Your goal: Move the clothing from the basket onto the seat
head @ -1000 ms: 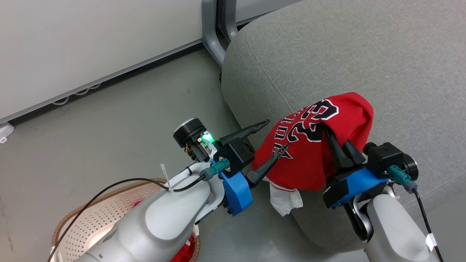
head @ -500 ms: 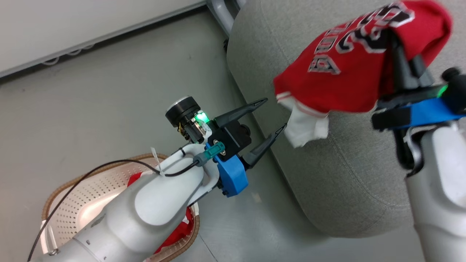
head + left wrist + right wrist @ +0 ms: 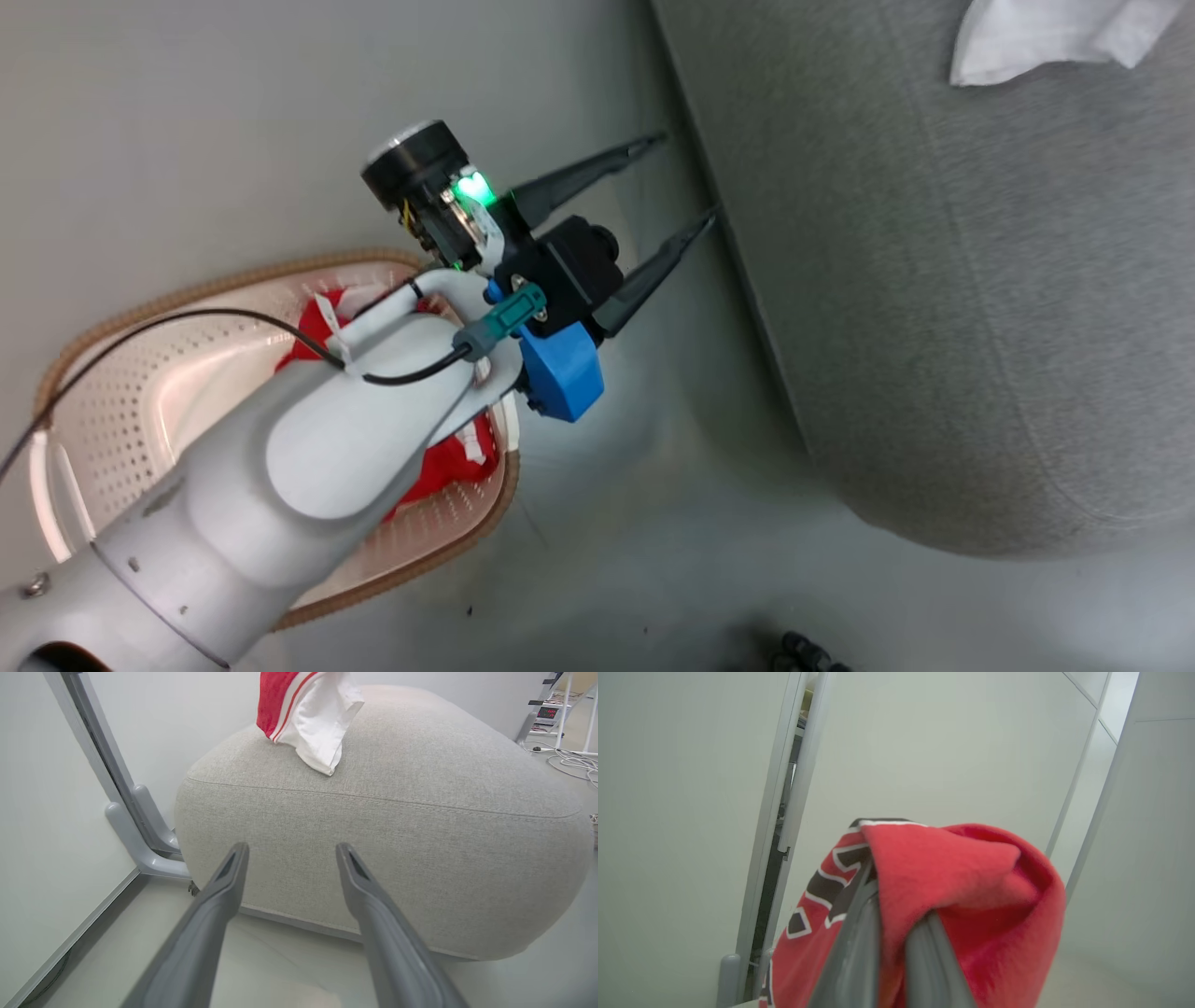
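My left gripper (image 3: 683,179) hangs open over the floor between the basket (image 3: 121,392) and the seat (image 3: 934,280), nothing between its fingers. In the left wrist view the left gripper (image 3: 292,848) points at the side of the seat (image 3: 397,821). A red garment with a white hem (image 3: 310,714) dangles above the seat's top. Its white edge (image 3: 1055,37) shows at the head view's top right. My right gripper (image 3: 896,910) is shut on this red lettered clothing (image 3: 971,882), held up in front of a pale wall. More red clothing (image 3: 448,462) lies in the basket, partly hidden by my left forearm.
A grey metal post foot (image 3: 140,854) stands by the wall left of the seat. Cables (image 3: 570,760) lie on the floor at the far right. A small dark object (image 3: 803,653) sits on the floor at the head view's bottom edge.
The head camera has swung down toward the basket. My right gripper has lifted the red garment up over the seat and out of the head view. The left gripper stays open.
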